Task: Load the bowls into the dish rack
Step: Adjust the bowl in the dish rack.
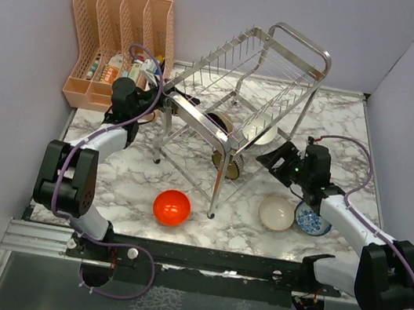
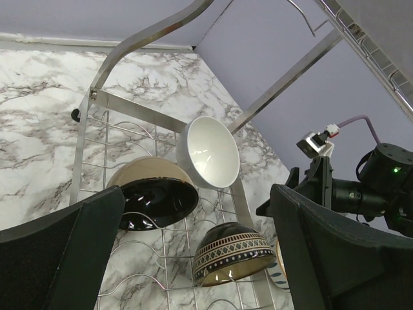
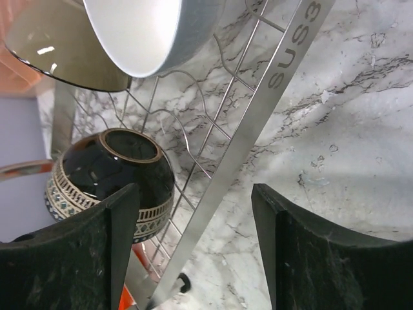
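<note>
- Okay, status: the big two-tier shiny steel wire dish rack (image 1: 197, 119) holds three bowls on its lower tier. They are a plain white round bowl (image 2: 208, 152), a beige bowl (image 2: 151, 190) w/ glossy black inside, and a dark brown bowl (image 3: 113, 177) w/ a cream patterned band. All three lean in the wires.
- Not loaded yet: the glossy red-orange round bowl (image 1: 171, 207) on the marble table (image 1: 108, 178) in front of the rack. The beige-pink bowl (image 1: 277, 212) and the white bowl w/ blue pattern (image 1: 313, 220) sit side by side off the rack's front right corner.
- Your right gripper (image 3: 193, 194) is at the rack's lower front rail, just beside the dark brown bowl. Jaws apart, nothing clamped, rail running thru the gap.
- Your left gripper (image 2: 197, 190) is at the rack's left end, looking in under the top tier. Jaws spread wide, empty.
- Step in hand, as I read it: drop-off of the dark brown bowl is done or nearly so, and the next fetch is due.
- Next move: back the right gripper out of the rack w/o clipping the rail or nudging that bowl. Then go for the beige-pink bowl, the closest one, and pinch its rim w/ one finger inside.
- The red-orange bowl prob. suits the left gripper.
</note>
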{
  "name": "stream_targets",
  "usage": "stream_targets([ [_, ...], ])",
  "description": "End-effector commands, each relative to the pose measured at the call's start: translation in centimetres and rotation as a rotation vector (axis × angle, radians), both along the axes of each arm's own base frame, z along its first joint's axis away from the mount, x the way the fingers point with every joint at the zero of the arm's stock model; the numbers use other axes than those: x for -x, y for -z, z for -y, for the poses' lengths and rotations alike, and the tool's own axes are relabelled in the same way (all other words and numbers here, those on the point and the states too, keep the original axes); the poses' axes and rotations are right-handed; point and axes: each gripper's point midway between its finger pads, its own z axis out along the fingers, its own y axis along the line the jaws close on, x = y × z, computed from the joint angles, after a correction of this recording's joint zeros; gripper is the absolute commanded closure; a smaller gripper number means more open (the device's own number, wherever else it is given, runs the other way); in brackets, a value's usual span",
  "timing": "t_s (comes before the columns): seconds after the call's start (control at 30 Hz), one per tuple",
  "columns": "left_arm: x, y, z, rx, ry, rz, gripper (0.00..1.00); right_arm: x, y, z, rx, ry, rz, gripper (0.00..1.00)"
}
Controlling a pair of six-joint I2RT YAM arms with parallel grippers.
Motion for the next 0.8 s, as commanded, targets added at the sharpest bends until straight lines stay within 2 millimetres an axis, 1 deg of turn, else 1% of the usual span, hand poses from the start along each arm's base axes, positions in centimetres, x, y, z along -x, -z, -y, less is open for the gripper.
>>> stream_targets([
  [0.0,0.0,-1.8,0.0,-0.007,0.016,0.054,0.01,-2.3,-4.8,-0.8,-0.179,0.068,0.121,0.14],
  [0.03,0.0,-1.7,0.0,-0.007,0.016,0.051,0.01,-2.9,-5.2,-0.7,-0.195,0.083,0.133,0.01],
  [0.13,-0.1,-1.8,0.0,-0.008,0.016,0.052,0.01,-4.7,-6.3,0.0,-0.245,0.157,0.178,0.0],
  [0.17,-0.1,-1.8,0.0,-0.011,0.017,0.052,0.01,-5.2,-6.2,0.4,-0.249,0.196,0.175,0.02],
  [0.23,-0.1,-1.9,-0.1,-0.018,0.015,0.054,0.01,-6.2,-6.2,1.2,-0.245,0.259,0.179,0.07],
  [0.3,-0.1,-1.9,-0.1,-0.023,0.015,0.053,0.01,-7.1,-5.8,2.0,-0.233,0.32,0.168,0.15],
  [0.37,-0.1,-1.9,-0.1,-0.024,0.013,0.054,0.01,-7.9,-5.5,2.2,-0.23,0.34,0.167,0.2],
  [0.43,-0.2,-1.9,-0.1,-0.025,0.016,0.05,0.01,-8.7,-5.3,2.3,-0.225,0.354,0.168,0.23],
  [0.5,-0.3,-1.9,-0.1,-0.026,0.015,0.049,0.01,-9.3,-4.8,2.4,-0.215,0.369,0.16,0.33],
  [0.57,-0.4,-1.8,-0.1,-0.026,0.014,0.046,0.01,-9.9,-4.3,2.6,-0.199,0.382,0.149,0.39],
  [0.77,-0.5,-1.4,-0.1,-0.03,0.012,0.039,0.01,-11.3,-2.9,2.8,-0.154,0.397,0.151,0.44],
])
